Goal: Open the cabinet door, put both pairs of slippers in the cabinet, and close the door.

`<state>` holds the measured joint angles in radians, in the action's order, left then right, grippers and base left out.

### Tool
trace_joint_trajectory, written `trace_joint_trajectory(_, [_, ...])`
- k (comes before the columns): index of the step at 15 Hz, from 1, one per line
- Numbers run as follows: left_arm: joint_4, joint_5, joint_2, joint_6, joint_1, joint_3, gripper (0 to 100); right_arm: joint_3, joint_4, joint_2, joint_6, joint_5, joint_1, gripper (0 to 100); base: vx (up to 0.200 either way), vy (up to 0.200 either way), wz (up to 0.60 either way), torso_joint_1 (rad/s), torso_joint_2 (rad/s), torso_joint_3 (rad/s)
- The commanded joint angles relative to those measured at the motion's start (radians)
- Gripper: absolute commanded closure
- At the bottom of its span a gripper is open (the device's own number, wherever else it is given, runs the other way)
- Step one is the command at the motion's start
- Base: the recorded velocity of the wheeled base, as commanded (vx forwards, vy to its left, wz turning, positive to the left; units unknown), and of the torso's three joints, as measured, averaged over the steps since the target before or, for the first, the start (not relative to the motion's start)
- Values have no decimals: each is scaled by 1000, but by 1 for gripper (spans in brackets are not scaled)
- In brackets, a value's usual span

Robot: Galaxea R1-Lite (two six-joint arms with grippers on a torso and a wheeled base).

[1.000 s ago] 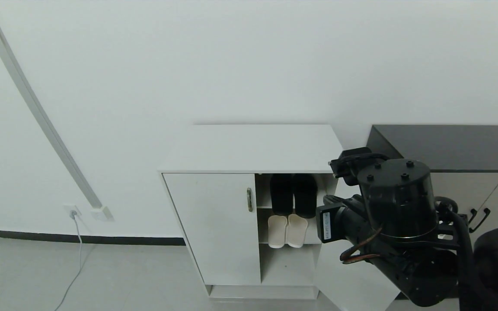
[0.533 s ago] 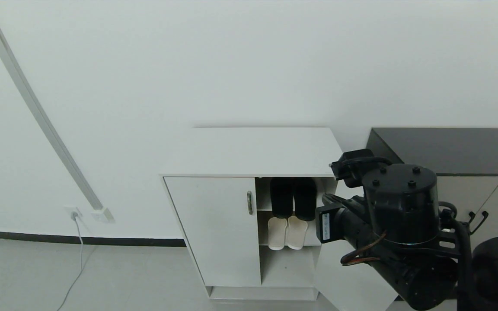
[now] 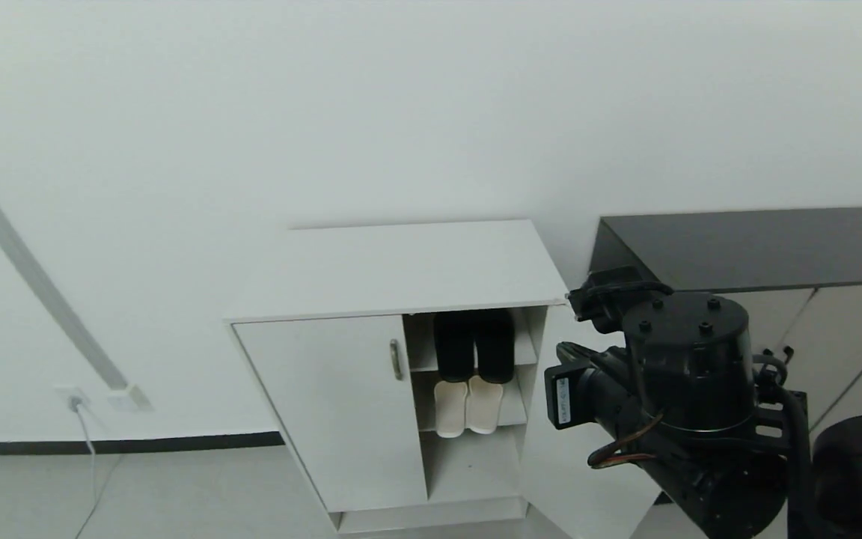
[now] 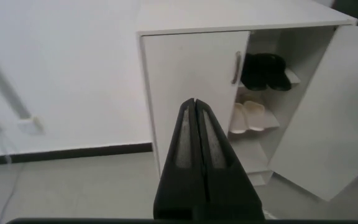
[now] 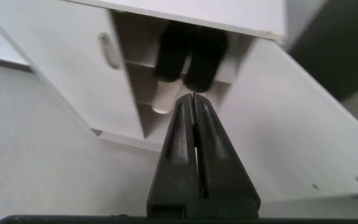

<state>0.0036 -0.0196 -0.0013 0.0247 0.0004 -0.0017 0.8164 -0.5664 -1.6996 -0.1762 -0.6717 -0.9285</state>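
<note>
The white cabinet (image 3: pixel 401 266) stands against the wall with its left door (image 3: pixel 334 412) shut and its right door (image 3: pixel 562 479) swung open. A black pair of slippers (image 3: pixel 474 343) lies on the upper shelf and a white pair (image 3: pixel 467 404) on the shelf below. My right gripper (image 5: pixel 193 96) is shut and holds nothing, in front of the open compartment near the open door (image 5: pixel 291 130). My left gripper (image 4: pixel 195 102) is shut and holds nothing, farther back, facing the shut door (image 4: pixel 191 87). The black slippers (image 4: pixel 266 70) and white slippers (image 4: pixel 250 117) show past it.
A dark-topped cabinet (image 3: pixel 753 243) adjoins on the right. A wall socket with a cable (image 3: pixel 73 398) and a slanted conduit (image 3: pixel 34 284) are on the left wall. Bare floor (image 3: pixel 139 494) lies before the shut door.
The head camera has moved, so the cabinet sits further left in the picture. Both pairs of slippers and the open door stay as they were.
</note>
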Motion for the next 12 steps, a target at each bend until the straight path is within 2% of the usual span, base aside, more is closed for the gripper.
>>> trace_joint_trajectory(1, [-1, 0, 1, 0, 0, 0, 100, 0, 0, -3, 0, 0, -1, 100, 0, 0, -600, 7, 2, -2])
trace_joint_trajectory(3, [-1, 0, 1, 0, 0, 0, 100, 0, -1, -3, 0, 0, 4, 100, 0, 0, -600, 2, -2, 2])
trace_joint_trajectory(10, [-1, 0, 1, 0, 0, 0, 100, 1, -1, -8, 0, 0, 17, 100, 0, 0, 0, 0, 0, 0])
trace_joint_trajectory(12, [-1, 0, 1, 0, 0, 0, 100, 1, -1, -12, 0, 0, 19, 100, -200, 0, 0, 0, 2, 0])
